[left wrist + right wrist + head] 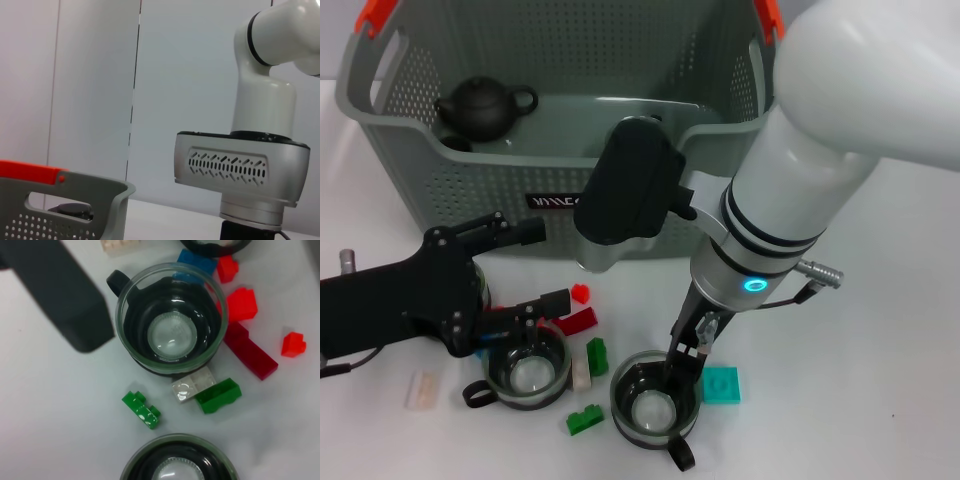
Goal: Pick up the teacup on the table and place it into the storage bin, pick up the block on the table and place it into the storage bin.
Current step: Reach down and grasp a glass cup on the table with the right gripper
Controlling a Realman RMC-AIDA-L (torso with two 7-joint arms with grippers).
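Two glass teacups with black liners sit near the desk's front edge, one under each arm. Right end effector (682,362) dips into the right teacup (653,402), fingers apart astride its rim. Left end effector (535,308), fingers spread, hovers over the left teacup (527,371). Behind both stands the grey perforated storage bin (470,180); scattered coloured blocks (587,356) lie between the teacups.

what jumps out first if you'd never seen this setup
The big grey storage bin at the back, with a black teapot inside. In front, two glass teacups sit among scattered bright blocks, with the left gripper above one cup and the right gripper reaching into the other.
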